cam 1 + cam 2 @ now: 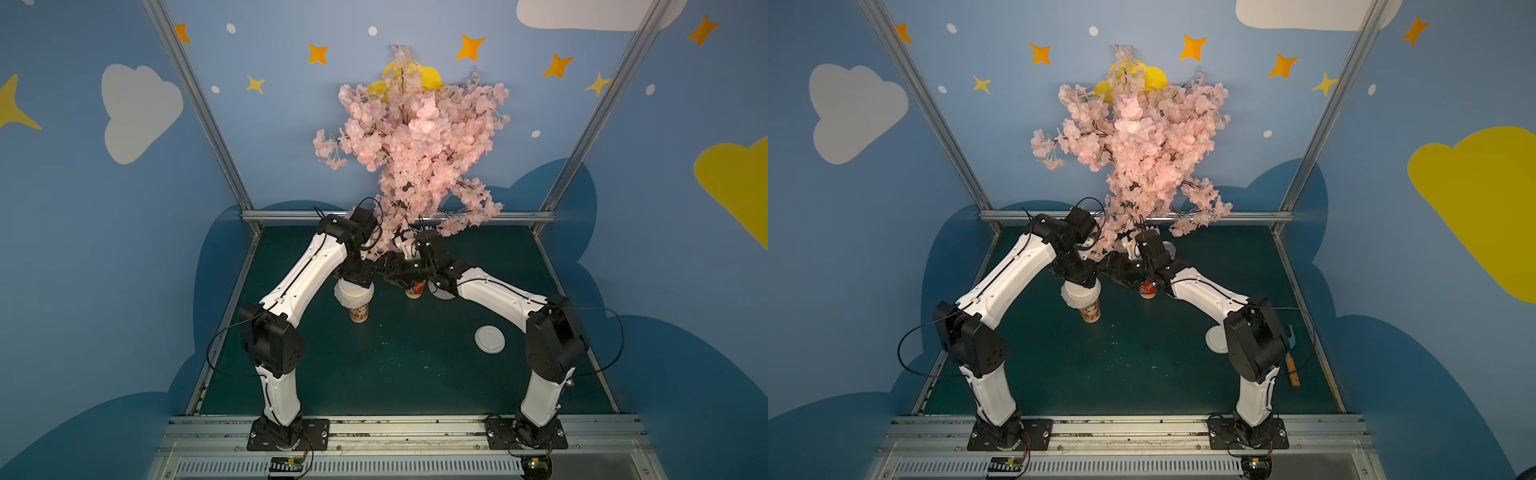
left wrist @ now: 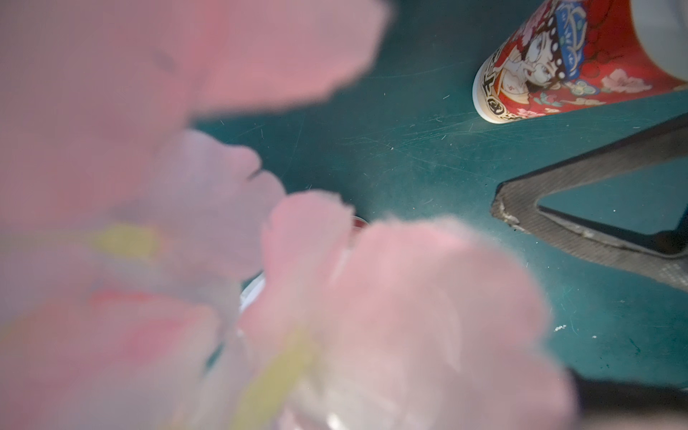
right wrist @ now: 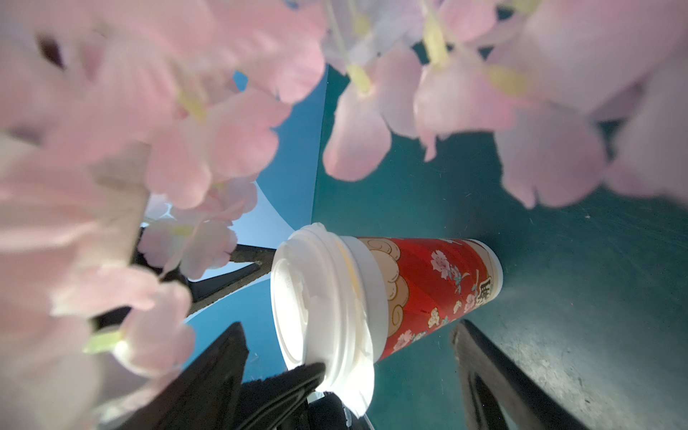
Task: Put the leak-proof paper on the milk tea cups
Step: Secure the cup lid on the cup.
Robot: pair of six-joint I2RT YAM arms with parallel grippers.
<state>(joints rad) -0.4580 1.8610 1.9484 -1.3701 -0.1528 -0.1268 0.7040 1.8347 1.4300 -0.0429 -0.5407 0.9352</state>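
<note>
One milk tea cup (image 1: pixel 360 311) stands left of centre. A white lid (image 1: pixel 353 293) sits on it, and the crinkled leak-proof paper (image 3: pixel 358 391) pokes out under the lid's rim. My left gripper (image 1: pixel 353 281) comes down on that lid, one finger at each side of it. A second milk tea cup (image 1: pixel 415 289) stands just right of it, its mouth hidden under my right gripper (image 1: pixel 388 272). In the right wrist view my right gripper (image 3: pixel 348 327) is open and points at the lidded cup (image 3: pixel 428 286). A greyish round sheet (image 1: pixel 443 294) lies flat behind my right forearm.
A pink blossom branch (image 1: pixel 415 145) hangs over the back centre, and its petals (image 2: pixel 149 186) block much of both wrist views. A spare white lid (image 1: pixel 489 339) lies on the green mat at the right. An orange-handled tool (image 1: pixel 1292 368) lies near the right rail.
</note>
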